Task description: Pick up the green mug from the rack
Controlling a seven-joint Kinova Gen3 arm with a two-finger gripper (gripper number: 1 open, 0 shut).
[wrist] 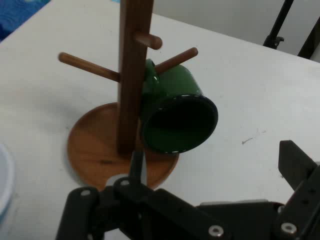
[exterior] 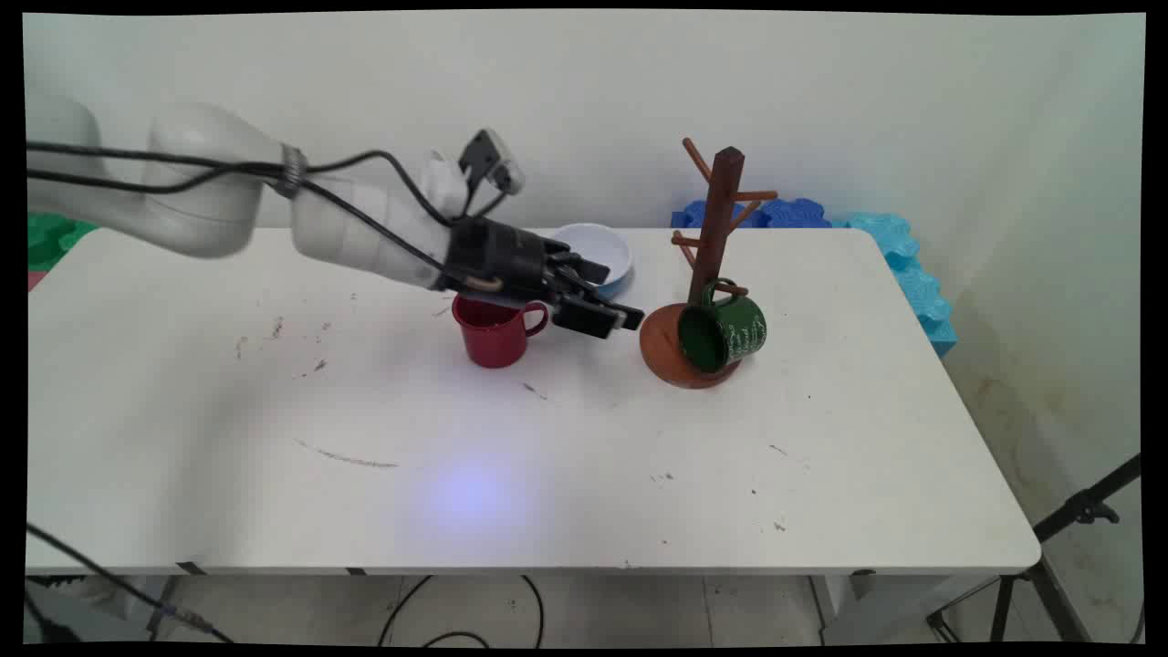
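Reaching low across the middle of the white table (exterior: 547, 474), we are holding our gripper (exterior: 610, 317) empty and spread wide, one finger (wrist: 295, 162) showing at the right of the hand view and the other (wrist: 137, 165) edge-on near the wooden base. We are hovering just above the surface between a red mug (exterior: 495, 333) and a wooden mug tree (exterior: 712, 255), closer to the tree, and touching neither. A green mug (exterior: 725, 330) is hanging by its handle on one of the tree's low pegs, tilted with its dark mouth facing us and its rim down near the round base. It is looking like enamelled metal to us: light, rigid, glossy and likely slippery, so we are judging the rim or the wall beside it the surest place for a pinch, the handle being hooked over the peg. Behind us, toward the table's far edge, a white bowl (exterior: 598, 251) is sitting. Our forearm is stretching nearly level from the left, with the wrist pitched slightly down and black cables (exterior: 365, 219) trailing along it.
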